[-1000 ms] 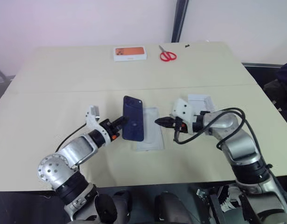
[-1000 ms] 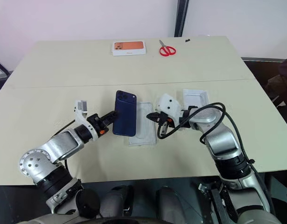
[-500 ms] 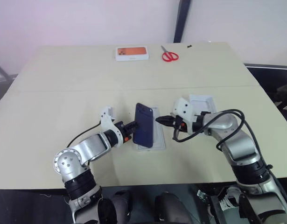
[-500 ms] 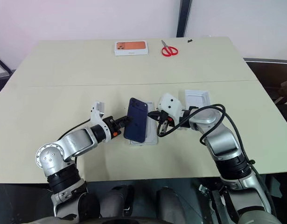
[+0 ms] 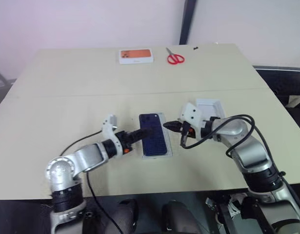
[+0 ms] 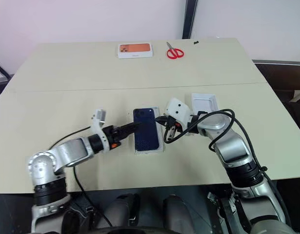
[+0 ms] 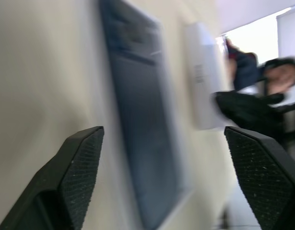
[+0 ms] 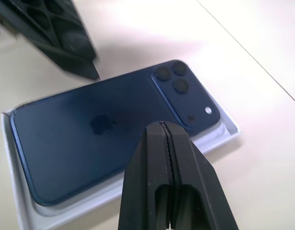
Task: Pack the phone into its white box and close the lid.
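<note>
The left claw (image 5: 140,133) stands open at the phone's nine o'clock edge, gripping nothing. The right claw (image 5: 168,126) is pinched closed and empty at the phone's two o'clock corner. The navy phone (image 5: 153,141) lies back-up in the white box (image 5: 168,152) mid-bench (image 5: 67,97). It isn't fully seated yet; next comes settling it into the box, then fetching the lid (image 5: 210,107), at the box's two o'clock, and seating it squarely.

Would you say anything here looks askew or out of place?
Yes: the phone lies askew, back up, in the white box, its left edge over the rim. The lid sits apart on the table.
</note>
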Motion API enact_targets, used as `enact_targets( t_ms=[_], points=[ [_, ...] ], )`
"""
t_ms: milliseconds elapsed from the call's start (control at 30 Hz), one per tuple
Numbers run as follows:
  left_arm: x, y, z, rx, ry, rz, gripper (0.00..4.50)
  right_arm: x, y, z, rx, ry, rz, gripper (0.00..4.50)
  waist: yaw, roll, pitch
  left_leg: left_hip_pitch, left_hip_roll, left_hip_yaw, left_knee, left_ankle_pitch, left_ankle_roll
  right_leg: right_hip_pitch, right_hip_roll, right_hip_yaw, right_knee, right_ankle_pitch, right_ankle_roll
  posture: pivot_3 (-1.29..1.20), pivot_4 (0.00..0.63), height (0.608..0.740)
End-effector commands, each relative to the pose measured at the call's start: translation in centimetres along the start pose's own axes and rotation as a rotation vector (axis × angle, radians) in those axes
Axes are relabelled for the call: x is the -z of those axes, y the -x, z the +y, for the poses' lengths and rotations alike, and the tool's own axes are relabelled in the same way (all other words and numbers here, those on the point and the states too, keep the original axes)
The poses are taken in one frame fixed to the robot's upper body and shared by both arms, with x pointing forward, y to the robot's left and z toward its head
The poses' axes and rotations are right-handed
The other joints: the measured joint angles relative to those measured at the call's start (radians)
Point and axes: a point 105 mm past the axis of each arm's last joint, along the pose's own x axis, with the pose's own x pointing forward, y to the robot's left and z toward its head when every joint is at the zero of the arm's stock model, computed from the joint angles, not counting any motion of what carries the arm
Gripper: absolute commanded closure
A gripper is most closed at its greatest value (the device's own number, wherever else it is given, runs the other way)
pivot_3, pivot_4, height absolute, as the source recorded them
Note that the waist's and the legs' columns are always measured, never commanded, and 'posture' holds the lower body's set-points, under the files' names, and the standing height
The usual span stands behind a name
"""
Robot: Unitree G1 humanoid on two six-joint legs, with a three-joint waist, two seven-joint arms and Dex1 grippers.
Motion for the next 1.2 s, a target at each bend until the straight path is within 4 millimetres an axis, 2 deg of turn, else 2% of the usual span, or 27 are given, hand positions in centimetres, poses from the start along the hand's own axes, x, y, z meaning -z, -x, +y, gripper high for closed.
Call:
enact_targets(
  t_ms=[33, 200, 367, 500, 633, 733, 933, 967, 1033, 1200],
  points=[
    [-1.0, 1.3, -1.5, 0.08, -0.094, -0.023, 0.18, -1.6, 0.3, -0.6, 0.02, 0.059, -0.04, 4.5, 0.005, 0.0, 0.0, 0.0, 0.0, 0.0, 0.001, 0.0, 0.0, 0.0, 0.0, 0.0, 0.0, 0.0, 0.0, 0.0, 0.15, 0.74],
    [-2.9, 3.4, -1.2, 0.004, -0.418, -0.054, 0.18, -1.6, 0.0, -1.3, 0.037, 0.068, -0.016, 4.5, 0.006, 0.0, 0.0, 0.0, -0.001, 0.0, 0.001, 0.0, 0.0, 0.002, -0.001, 0.0, -0.002, 0.0, 0.0, 0.0, 0.15, 0.74],
    [-4.4, 5.1, -1.1, -0.019, -0.832, -0.177, 0.18, -2.1, -1.5, -1.1, 0.044, 0.012, 0.021, 4.5, -0.002, 0.002, 0.001, 0.0, -0.001, 0.001, -0.002, 0.0, 0.0, 0.0, -0.001, 0.001, -0.003, 0.0, -0.001, 0.0, 0.15, 0.74],
    [-3.8, 5.8, -0.4, 0.018, -0.995, -0.176, 0.18, -2.2, -2.8, -0.8, 0.071, 0.002, 0.063, 4.5, 0.001, 0.003, 0.001, 0.0, 0.0, 0.001, -0.003, 0.0, 0.0, 0.0, -0.001, 0.001, -0.004, -0.001, -0.001, 0.0, 0.15, 0.74],
    [-3.5, 5.7, 0.7, 0.011, -1.032, -0.141, 0.18, -2.0, -3.2, -0.7, 0.091, 0.032, 0.085, 4.5, 0.008, 0.003, 0.001, -0.001, 0.0, 0.001, -0.003, -0.004, 0.006, 0.001, -0.003, 0.0, -0.005, 0.0, -0.001, 0.0, 0.15, 0.74],
    [-3.6, 5.2, 1.4, -0.003, -0.98, -0.116, 1.03, -1.7, -3.2, -0.9, 0.107, 0.059, 0.107, 4.5, 0.006, 0.003, 0.001, -0.001, -0.001, 0.001, -0.002, -0.004, 0.007, 0.001, -0.003, 0.0, -0.005, 0.0, -0.001, 0.0, 0.15, 0.74],
    [-1.4, 4.0, 2.2, 0.012, -1.048, 0.06, 4.08, -1.4, -2.3, -1.9, 0.129, 0.1, 0.132, 4.5, 0.0, 0.003, 0.001, -0.001, -0.001, 0.001, -0.003, -0.004, 0.007, 0.0, -0.003, 0.0, -0.004, 0.0, -0.001, 0.0, 0.15, 0.74],
    [-1.2, 3.7, 2.4, 0.012, -1.052, 0.089, 4.47, -1.3, -2.1, -2.0, 0.131, 0.109, 0.138, 4.5, 0.0, 0.003, 0.002, -0.001, -0.001, 0.001, -0.003, -0.004, 0.007, 0.0, -0.002, 0.0, -0.004, 0.0, -0.001, 0.0, 0.15, 0.74],
    [-1.0, 3.2, 2.5, 0.009, -1.052, 0.12, 4.47, -1.1, -1.8, -2.2, 0.127, 0.14, 0.161, 4.5, 0.001, 0.003, 0.002, -0.001, -0.001, 0.001, -0.003, -0.004, 0.007, 0.0, -0.002, 0.0, -0.004, 0.0, -0.001, 0.0, 0.15, 0.74],
    [-0.6, 0.7, 2.7, -0.02, -1.075, 0.309, 4.47, 0.1, -0.8, -2.7, 0.106, 0.264, 0.256, 4.5, 0.006, 0.003, 0.002, -0.001, -0.001, 0.0, -0.001, -0.005, 0.008, 0.001, -0.002, -0.001, -0.004, 0.0, -0.001, 0.0, 0.15, 0.74]
  ],
)
